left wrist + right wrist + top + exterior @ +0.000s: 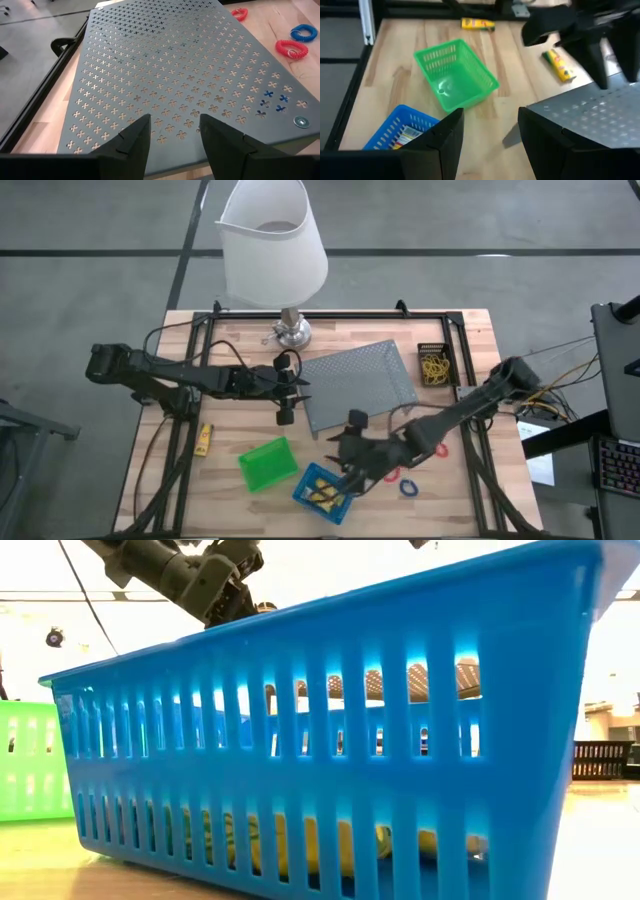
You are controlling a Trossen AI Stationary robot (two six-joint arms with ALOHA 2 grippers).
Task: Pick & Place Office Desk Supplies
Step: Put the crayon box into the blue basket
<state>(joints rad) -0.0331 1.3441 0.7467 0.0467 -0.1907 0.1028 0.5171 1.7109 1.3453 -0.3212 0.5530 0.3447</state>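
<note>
Above the blue bin (322, 492), the right gripper (352, 476) hangs spread and empty, a drop seemingly finished; next, fetch another stick (558, 64).

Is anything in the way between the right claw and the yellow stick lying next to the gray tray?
Yes. In the right wrist view, the left claw hangs right beside the yellow stick, partly over it. The right claw is open, with bare table ahead otherwise.
</note>
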